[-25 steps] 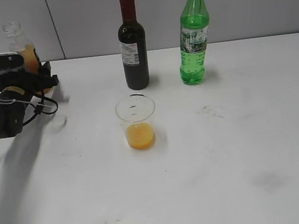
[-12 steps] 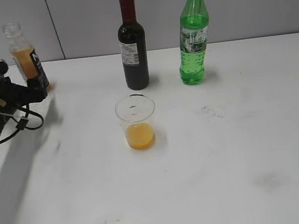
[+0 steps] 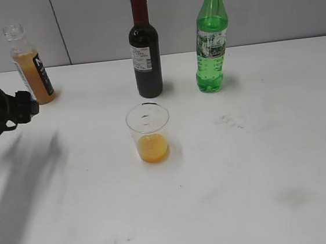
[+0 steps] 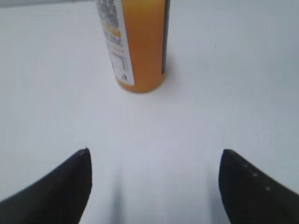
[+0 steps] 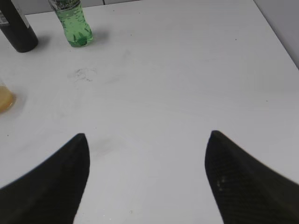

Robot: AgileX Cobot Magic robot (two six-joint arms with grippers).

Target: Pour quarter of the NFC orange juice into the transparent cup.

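Note:
The NFC orange juice bottle (image 3: 30, 66) stands upright at the back left of the white table, capless, with orange liquid in it. It also shows in the left wrist view (image 4: 136, 44). The transparent cup (image 3: 149, 131) stands mid-table with orange juice in its bottom; its edge shows in the right wrist view (image 5: 4, 99). My left gripper (image 3: 26, 107) is open and empty, just in front of the juice bottle and apart from it; its fingertips (image 4: 154, 156) show with bare table between them. My right gripper (image 5: 147, 140) is open and empty over the right of the table.
A dark wine bottle (image 3: 144, 48) and a green soda bottle (image 3: 211, 38) stand at the back of the table, behind the cup. They also show in the right wrist view: wine bottle (image 5: 18, 30), soda bottle (image 5: 74, 23). The table's right edge (image 5: 275, 32) lies near.
My left gripper let go of the juice bottle and drew back to the left and toward the front. The bottle stays standing at the back left.

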